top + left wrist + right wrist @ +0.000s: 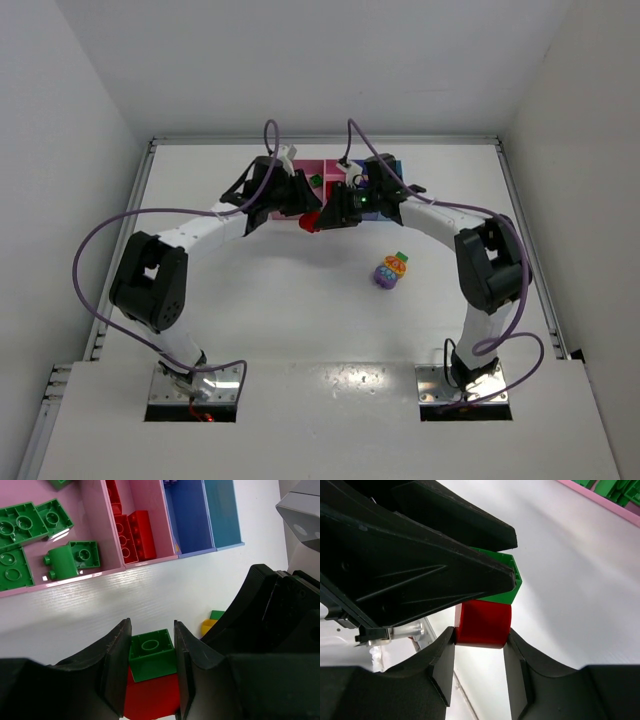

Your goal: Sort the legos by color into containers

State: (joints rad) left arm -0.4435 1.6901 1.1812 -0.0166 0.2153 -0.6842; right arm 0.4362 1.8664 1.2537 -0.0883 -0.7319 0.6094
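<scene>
Your left gripper (151, 635) is closed down to brick width, its fingers pinching a green brick (151, 652) from both sides. That brick is joined to a red brick (484, 622). Your right gripper (481, 635) is closed just as far on the red one, so the pair is held between the two grippers. They meet over the table (300, 300), just on the near side of the bins.

Along the far side, from left to right:
- The wide pink bin (92, 515) holds loose green bricks (20, 527).
- The narrow pink bin (150, 500) holds red bricks (132, 535).
- Next come the purple-blue bin (185, 515) and the light blue bin (222, 510). You see only part of each.

Further right and nearer to you, a striped stack (392, 270) lies on the table, well apart from both grippers.
</scene>
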